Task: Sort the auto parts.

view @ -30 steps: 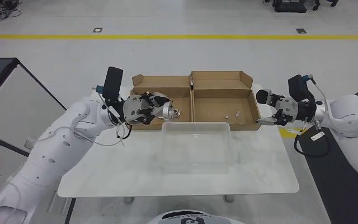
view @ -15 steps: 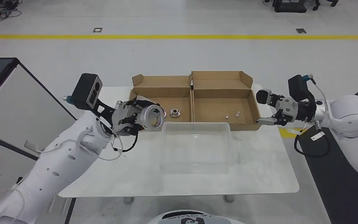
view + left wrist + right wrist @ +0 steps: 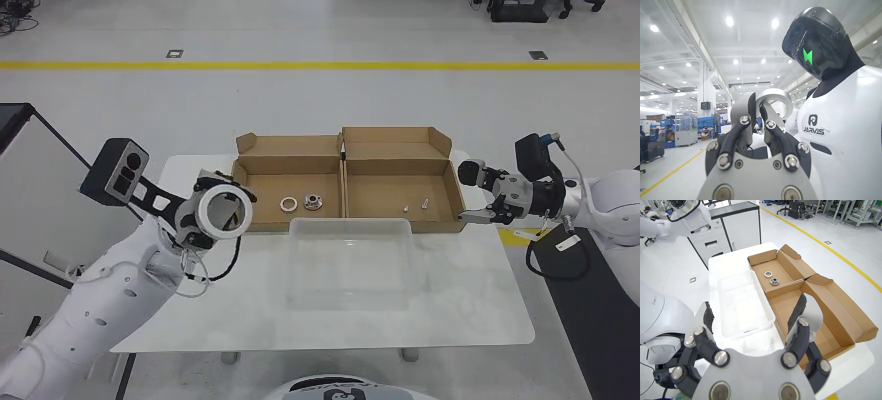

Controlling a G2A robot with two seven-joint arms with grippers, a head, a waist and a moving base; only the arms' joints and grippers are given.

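My left gripper (image 3: 207, 208) is shut on a large metal ring (image 3: 221, 211), held in the air over the table's left edge with its opening facing up. In the left wrist view its fingers (image 3: 752, 106) pinch the rim of the ring (image 3: 786, 99). A small ring (image 3: 288, 204) and a flanged hub (image 3: 313, 201) lie in the left cardboard box (image 3: 262, 165). The right box (image 3: 440, 160) holds two tiny parts (image 3: 425, 201). My right gripper (image 3: 476, 195) hangs open and empty beside the right box's outer end.
A clear plastic bin (image 3: 350, 262) stands on the white table (image 3: 470, 300) just in front of both boxes. A grey cabinet (image 3: 730, 228) stands past the table's left end.
My left arm has lifted the large ring out of the left box, drawn back to the left and turned it to face upward. The right arm has not moved.
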